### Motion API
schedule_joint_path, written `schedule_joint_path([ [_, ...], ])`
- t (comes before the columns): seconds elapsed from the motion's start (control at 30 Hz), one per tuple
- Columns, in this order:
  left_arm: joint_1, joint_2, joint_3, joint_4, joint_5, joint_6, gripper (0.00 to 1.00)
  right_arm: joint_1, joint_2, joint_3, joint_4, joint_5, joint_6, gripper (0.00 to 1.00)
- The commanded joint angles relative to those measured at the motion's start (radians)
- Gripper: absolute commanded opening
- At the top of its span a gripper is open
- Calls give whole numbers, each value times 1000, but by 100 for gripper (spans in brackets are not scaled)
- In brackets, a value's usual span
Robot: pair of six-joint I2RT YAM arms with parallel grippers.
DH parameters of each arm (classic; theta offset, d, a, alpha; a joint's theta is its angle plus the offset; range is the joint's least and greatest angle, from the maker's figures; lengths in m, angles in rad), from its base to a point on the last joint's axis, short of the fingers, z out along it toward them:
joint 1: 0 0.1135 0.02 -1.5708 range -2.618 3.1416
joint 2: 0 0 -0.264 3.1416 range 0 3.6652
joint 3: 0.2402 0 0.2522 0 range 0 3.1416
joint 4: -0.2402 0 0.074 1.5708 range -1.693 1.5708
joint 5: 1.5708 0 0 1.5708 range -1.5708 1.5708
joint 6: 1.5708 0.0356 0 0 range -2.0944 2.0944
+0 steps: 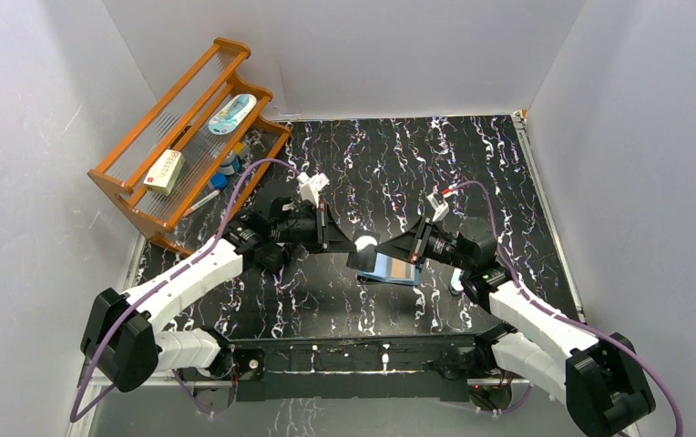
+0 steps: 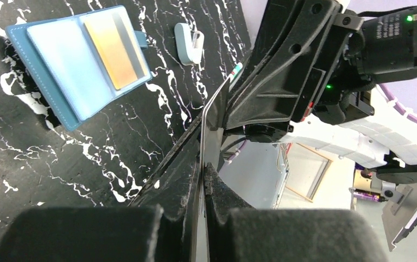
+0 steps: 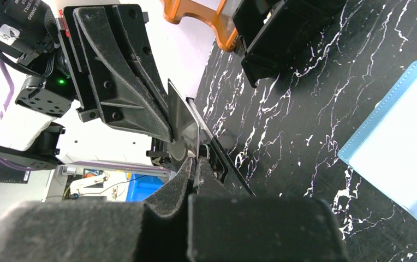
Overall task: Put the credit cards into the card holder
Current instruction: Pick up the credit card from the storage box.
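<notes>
Overhead; wrist close-ups sharing card holder point(image 2: 64, 65)

Print is seen in three places, but none of it can be read.
Small white print is carried on a black module point(image 2: 394, 33) far to the right of the card holder point(image 2: 81, 60) in the left wrist view, and on a second black module point(image 3: 18, 11) far to its left in the right wrist view; no word can be made out. Red markings on a white box point(image 1: 164, 171), up and left of the card holder, are too small.
</notes>
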Motion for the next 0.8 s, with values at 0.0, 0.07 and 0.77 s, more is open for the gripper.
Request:
schedule_joint_path([
  [0.0, 20, -62, -8, 41, 92, -29, 4, -23, -23, 44, 64, -50, -33, 0],
  [0.07, 21, -74, -38, 138, 144, -85, 4, -25, -27, 49, 70, -63, -33, 0],
  [0.77, 29, -102, -83, 229, 183, -135, 0, -66, -45, 59, 55, -103, -13, 0],
])
